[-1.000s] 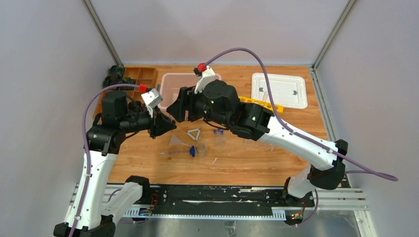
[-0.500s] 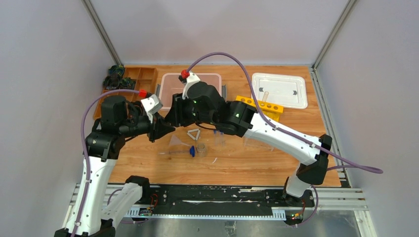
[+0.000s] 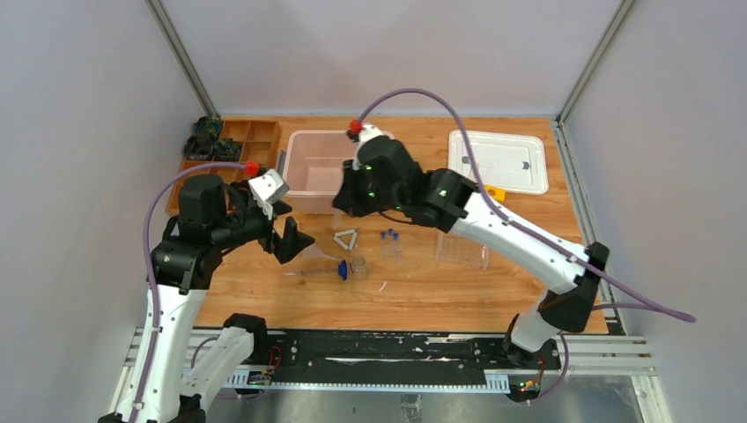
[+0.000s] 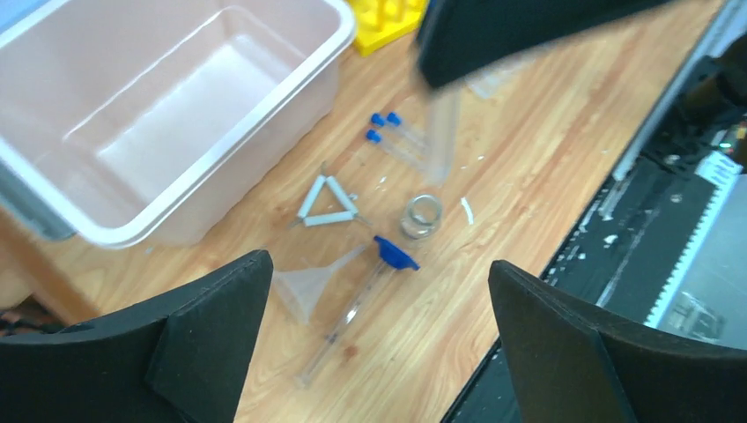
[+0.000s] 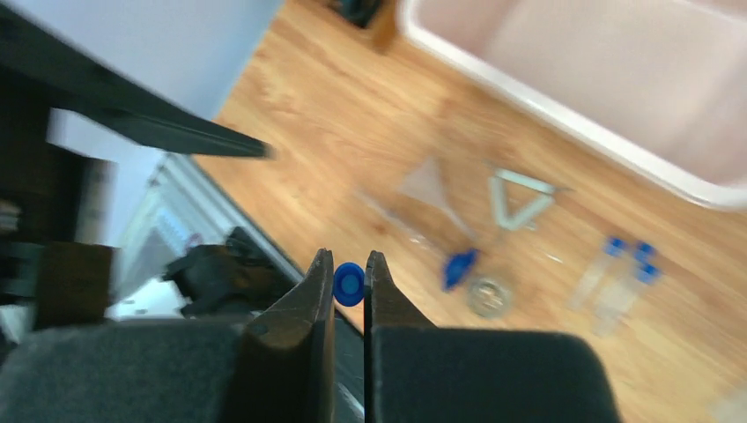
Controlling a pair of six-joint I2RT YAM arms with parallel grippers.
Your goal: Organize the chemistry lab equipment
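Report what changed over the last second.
The left end effector opened and drew back to the left. The right end effector closed on a blue-capped vial and shifted right. The funnel, pale triangle, tiny beaker and loose vials stayed put.

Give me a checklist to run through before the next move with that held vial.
1. Right pincer shut on the blue-capped vial: ok.
2. Left pincer open and holding nothing: ok.
3. Pink bin uncovered: ok.
4. Free slot in the clear vial tray: cannot tell.
5. Funnel, triangle and beaker put away: not ok, all lie loose on the table.
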